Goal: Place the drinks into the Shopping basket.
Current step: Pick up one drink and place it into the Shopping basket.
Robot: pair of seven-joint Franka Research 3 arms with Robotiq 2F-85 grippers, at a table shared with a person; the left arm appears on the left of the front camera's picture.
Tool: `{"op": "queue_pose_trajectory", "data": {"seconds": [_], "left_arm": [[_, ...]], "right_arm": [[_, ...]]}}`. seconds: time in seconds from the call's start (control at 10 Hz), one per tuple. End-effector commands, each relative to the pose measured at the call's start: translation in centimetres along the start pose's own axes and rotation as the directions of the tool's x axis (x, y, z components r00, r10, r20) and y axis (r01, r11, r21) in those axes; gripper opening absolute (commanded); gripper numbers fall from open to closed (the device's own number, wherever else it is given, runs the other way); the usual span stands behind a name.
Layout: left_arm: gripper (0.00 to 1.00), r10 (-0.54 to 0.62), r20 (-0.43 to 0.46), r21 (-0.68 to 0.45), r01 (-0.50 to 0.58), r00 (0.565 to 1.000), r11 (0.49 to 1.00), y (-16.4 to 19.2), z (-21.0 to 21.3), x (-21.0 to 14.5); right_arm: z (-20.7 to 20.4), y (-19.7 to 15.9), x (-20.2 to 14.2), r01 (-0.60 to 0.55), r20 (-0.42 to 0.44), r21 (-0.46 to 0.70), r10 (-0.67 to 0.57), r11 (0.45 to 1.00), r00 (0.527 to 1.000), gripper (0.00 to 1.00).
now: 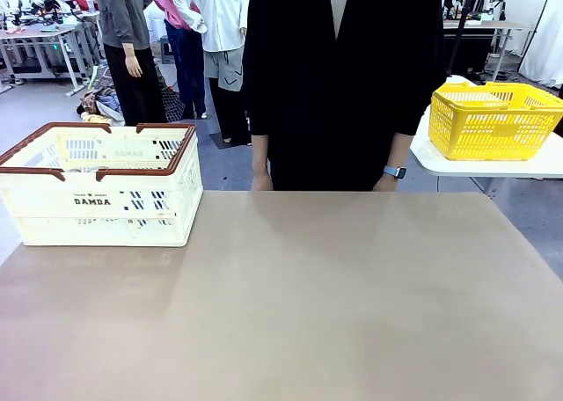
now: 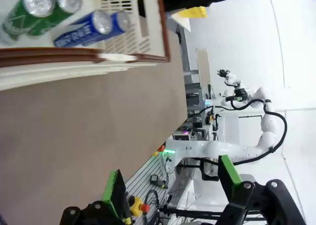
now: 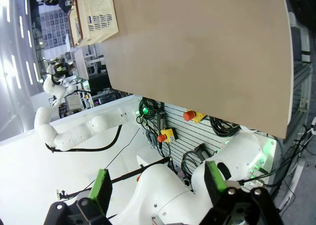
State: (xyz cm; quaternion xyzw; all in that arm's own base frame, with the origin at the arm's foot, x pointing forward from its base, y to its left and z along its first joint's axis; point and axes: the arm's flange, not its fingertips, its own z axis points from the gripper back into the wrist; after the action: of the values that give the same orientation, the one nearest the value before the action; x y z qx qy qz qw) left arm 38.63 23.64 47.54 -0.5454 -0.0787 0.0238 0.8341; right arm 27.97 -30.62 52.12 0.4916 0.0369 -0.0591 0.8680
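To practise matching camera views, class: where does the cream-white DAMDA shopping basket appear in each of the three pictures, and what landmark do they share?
Front view: shopping basket at left, on the table's far left corner.
Left wrist view: shopping basket along the top left, cans lying inside.
Right wrist view: shopping basket small, at the top left.
Shared landmark: the tan tabletop it stands on.

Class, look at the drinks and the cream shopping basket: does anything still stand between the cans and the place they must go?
Nothing visible does. The left wrist view shows two green cans and two blue cans already lying inside the Shopping basket. The left claw and right claw are open and hold nothing.
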Motion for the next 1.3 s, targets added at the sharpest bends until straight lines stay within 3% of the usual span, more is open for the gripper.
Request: {"op": "queue_pose_trajectory", "data": {"seconds": [0.0,1.2], "left_arm": [[1.00,-0.011,0.020,0.003,0.011,1.000,1.000,-3.09,-0.38,-1.03],[1.00,-0.011,0.020,0.003,0.011,1.000,1.000,-3.09,-0.38,-1.03]], "right_arm": [[0.06,0.30,-0.23,0.005,-0.004,-0.004,-0.005,1.000,1.000,1.00],[0.06,0.30,-0.23,0.005,-0.004,-0.004,-0.005,1.000,1.000,1.00]]}}
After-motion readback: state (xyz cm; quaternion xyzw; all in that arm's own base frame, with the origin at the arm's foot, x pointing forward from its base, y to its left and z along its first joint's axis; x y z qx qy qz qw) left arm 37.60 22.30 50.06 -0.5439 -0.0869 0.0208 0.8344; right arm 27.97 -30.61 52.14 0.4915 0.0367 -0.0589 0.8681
